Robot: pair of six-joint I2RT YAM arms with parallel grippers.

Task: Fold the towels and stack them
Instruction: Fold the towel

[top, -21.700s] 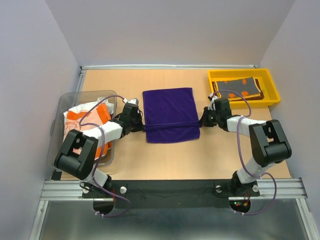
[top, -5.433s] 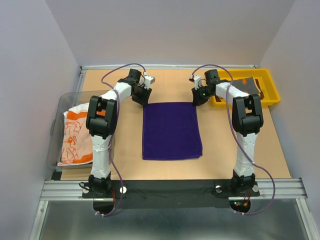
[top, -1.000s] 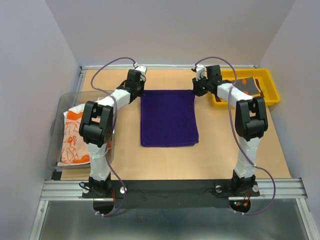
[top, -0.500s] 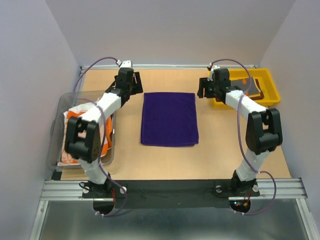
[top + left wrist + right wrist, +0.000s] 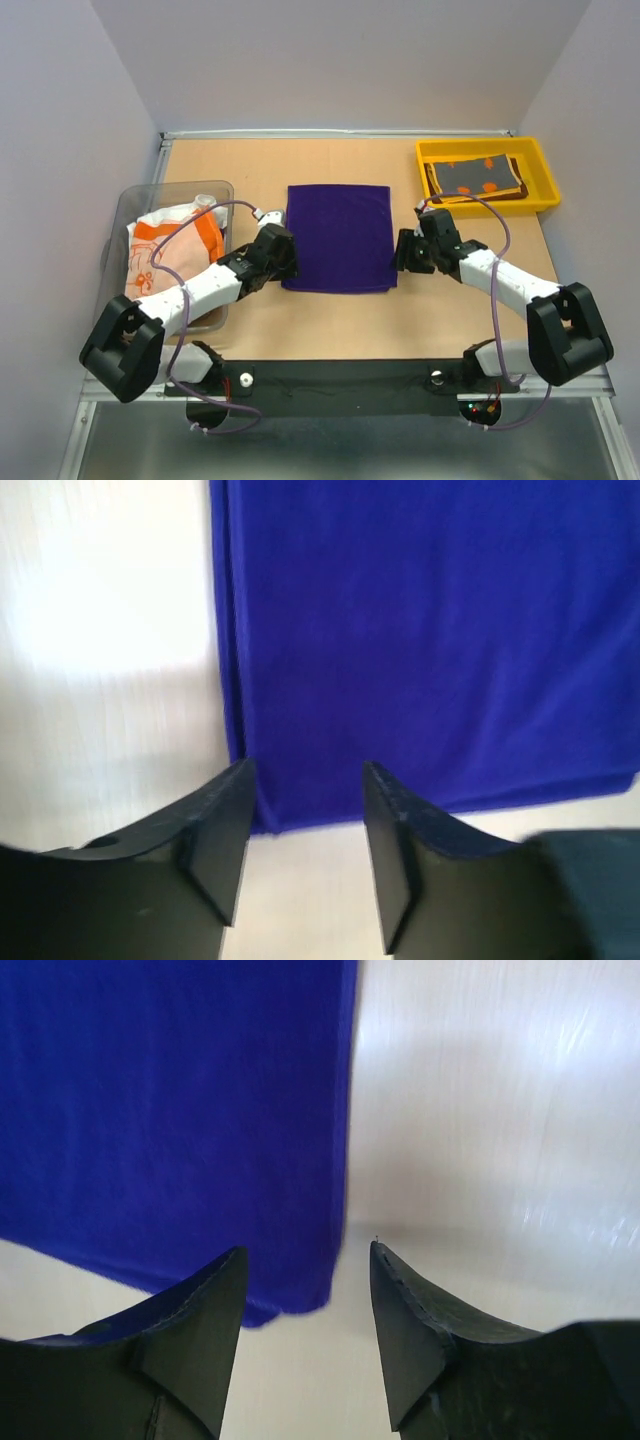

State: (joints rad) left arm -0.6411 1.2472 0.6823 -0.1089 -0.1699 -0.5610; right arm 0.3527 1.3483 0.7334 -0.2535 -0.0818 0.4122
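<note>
Both arms now swung back from far corners of purple towel [image 5: 339,238] to its near corners. Left hand [image 5: 279,256] fingers apart, empty; towel's near-left corner just ahead, between fingertips in wrist view. Right hand [image 5: 408,252] likewise spread, empty; near-right corner just ahead, slightly to its left. Towel lies flat mid-counter [image 5: 480,310], long axis running away from both hands. Each hand equally near own corner. Likely next: pinch near corners, carry edge forward.

Even overhead light; wrist views blurred, glaring.
</note>
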